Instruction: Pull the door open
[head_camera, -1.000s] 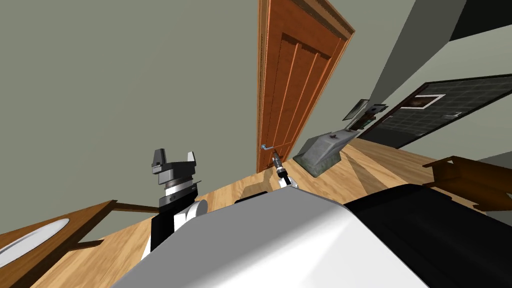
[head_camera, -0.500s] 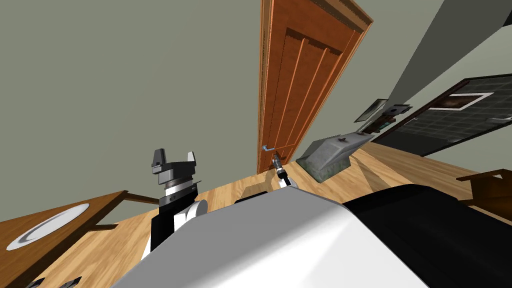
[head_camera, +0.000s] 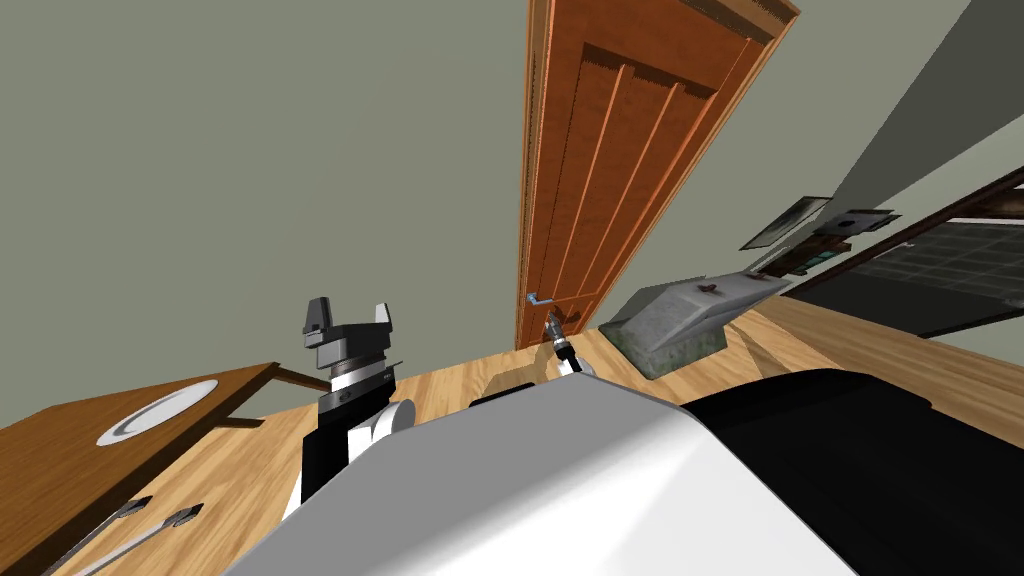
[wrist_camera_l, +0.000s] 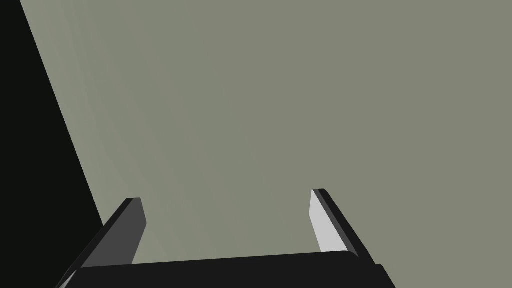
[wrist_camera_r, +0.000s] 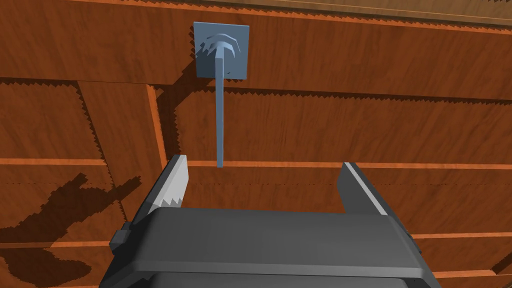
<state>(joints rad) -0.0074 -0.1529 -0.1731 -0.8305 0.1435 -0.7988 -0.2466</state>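
A lived-in home: a panelled wooden door (head_camera: 610, 170), plank floor (head_camera: 450, 380), and table (head_camera: 60, 450) laid with a plate (head_camera: 158, 411).

Reddish-brown wood-grain door (head_camera: 610, 170) with a blue-grey handle (wrist_camera_r: 220, 115)

One door (head_camera: 620, 180), one handle (wrist_camera_r: 220, 115), one plate (head_camera: 157, 411), one table (head_camera: 60, 455), two chair legs, two grippers (wrist_camera_l: 226, 195) (wrist_camera_r: 265, 161)

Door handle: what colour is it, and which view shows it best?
The handle is pale blue-grey, on a reddish-brown door; the right wrist view shows it best.
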